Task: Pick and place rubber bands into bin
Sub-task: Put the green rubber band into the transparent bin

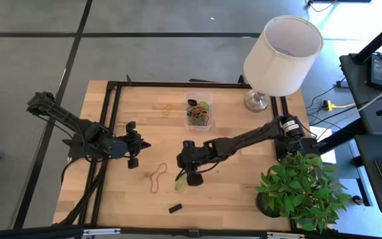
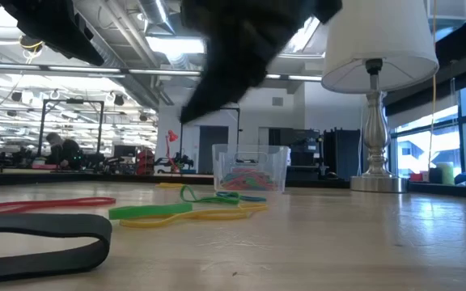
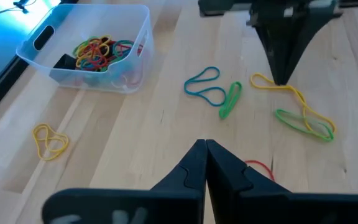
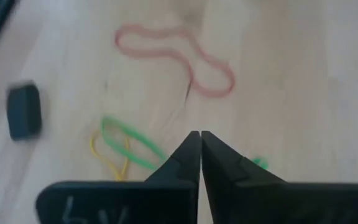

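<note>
The clear bin (image 1: 199, 111) (image 3: 86, 50) (image 2: 251, 168) stands near the table's far edge with several coloured rubber bands inside. Loose rubber bands lie flat on the wood: a red one (image 1: 158, 177) (image 4: 173, 53), green ones (image 1: 180, 182) (image 4: 132, 143) (image 3: 230, 99), a blue one (image 3: 204, 87), and yellow ones (image 3: 278, 84) (image 3: 48, 140). My right gripper (image 1: 190, 164) (image 4: 200, 134) is shut, pointing down over the green and yellow bands, with nothing between its tips. My left gripper (image 1: 138, 143) (image 3: 205, 146) is shut and hovers left of the bands.
A wide black band (image 1: 175, 208) (image 4: 25, 111) lies near the table's near edge. A white-shaded lamp (image 1: 280, 53) stands at the far right corner and a potted plant (image 1: 304, 189) at the near right. The wide black band (image 2: 39, 234) lies close to the low camera.
</note>
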`<state>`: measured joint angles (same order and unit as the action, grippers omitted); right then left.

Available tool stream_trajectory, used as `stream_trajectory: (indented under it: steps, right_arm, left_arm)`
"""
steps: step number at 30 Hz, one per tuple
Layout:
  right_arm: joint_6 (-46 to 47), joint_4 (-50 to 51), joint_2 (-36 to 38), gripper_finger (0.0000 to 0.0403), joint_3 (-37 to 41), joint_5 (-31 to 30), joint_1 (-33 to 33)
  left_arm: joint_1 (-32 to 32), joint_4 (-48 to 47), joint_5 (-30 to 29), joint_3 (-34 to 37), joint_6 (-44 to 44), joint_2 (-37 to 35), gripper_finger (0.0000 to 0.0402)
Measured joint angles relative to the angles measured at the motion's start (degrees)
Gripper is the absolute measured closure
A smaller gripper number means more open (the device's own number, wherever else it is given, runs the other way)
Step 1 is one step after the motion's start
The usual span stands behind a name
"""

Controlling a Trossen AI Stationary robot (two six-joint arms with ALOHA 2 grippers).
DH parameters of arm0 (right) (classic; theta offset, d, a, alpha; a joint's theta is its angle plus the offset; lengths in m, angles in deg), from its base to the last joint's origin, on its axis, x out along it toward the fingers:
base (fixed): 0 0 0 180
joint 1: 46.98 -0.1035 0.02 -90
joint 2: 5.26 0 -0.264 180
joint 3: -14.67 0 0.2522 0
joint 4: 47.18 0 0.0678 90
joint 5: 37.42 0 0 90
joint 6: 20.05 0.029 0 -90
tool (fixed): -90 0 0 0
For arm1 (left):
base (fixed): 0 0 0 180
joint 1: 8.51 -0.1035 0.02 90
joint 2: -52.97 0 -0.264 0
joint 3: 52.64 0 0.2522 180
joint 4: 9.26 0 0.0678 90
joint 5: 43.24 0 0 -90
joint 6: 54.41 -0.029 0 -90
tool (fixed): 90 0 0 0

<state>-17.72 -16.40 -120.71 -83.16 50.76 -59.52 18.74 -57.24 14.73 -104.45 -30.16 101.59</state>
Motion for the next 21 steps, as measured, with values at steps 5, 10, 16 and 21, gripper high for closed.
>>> stream_trajectory:
  steps: [5,10,16,21]
  right_arm:
    - [0.26,-0.82,-0.06,0.0352,5.45,1.35,-0.02]
    - [1.7,-10.86,-0.1,0.0305,10.36,6.12,-0.06]
    - [-0.68,-23.69,-0.29,0.0259,14.83,5.93,-0.55]
    - [-5.6,-27.34,-1.57,0.0252,15.66,6.13,-1.06]
  left_arm:
    - [0.0,-0.02,-0.04,0.0,0.02,0.01,0.0399]
    - [0.0,0.18,-0.09,0.0,1.99,0.02,0.0396]
    - [0.0,0.18,-0.08,-0.02,5.56,0.02,0.0399]
    - [0.0,0.18,0.02,-0.02,9.01,0.04,0.0396]
